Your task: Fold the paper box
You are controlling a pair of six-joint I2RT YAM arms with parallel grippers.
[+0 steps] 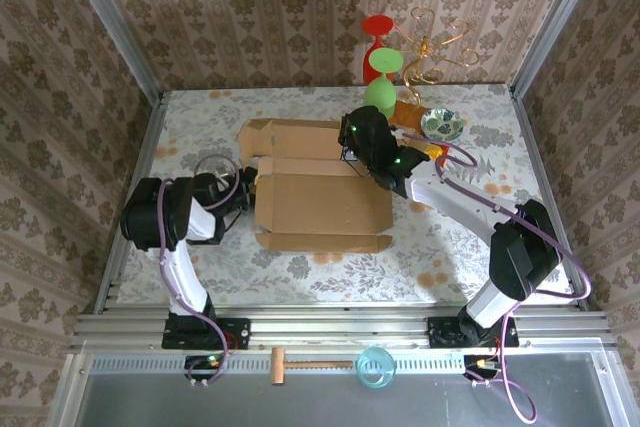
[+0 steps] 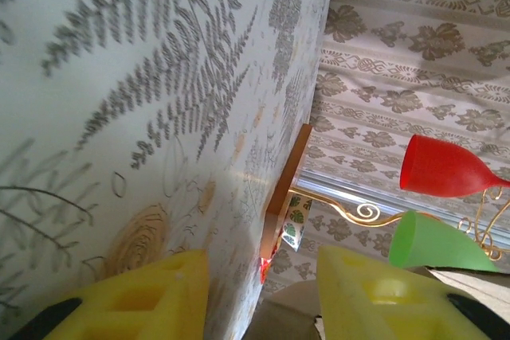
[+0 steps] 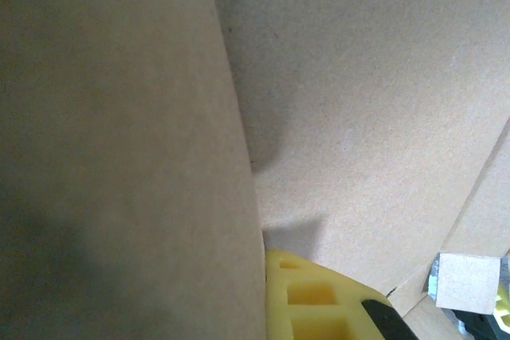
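The paper box [image 1: 320,205] lies at the middle of the table [image 1: 200,117], a brown cardboard sheet partly raised. Its broad main panel has the longer side running left to right, a low front wall stands along the near edge, and more flaps reach away toward the far wall. The right gripper [image 1: 352,152] is down on the far part of the box; in its wrist view one yellow finger [image 3: 315,296] sits tight against an upright cardboard wall [image 3: 119,157] that hides the other finger, so it most likely has a hold on that wall. The left gripper [image 1: 243,190] sits at the box's left edge, its yellow fingers [image 2: 159,292] part open with nothing clamped, and a cardboard corner [image 2: 291,316] shows low between them. Beyond the box stand a red cup [image 1: 377,27], a green cup [image 1: 382,64], a gold wire stand [image 1: 435,47] and a patterned dish [image 1: 441,125].
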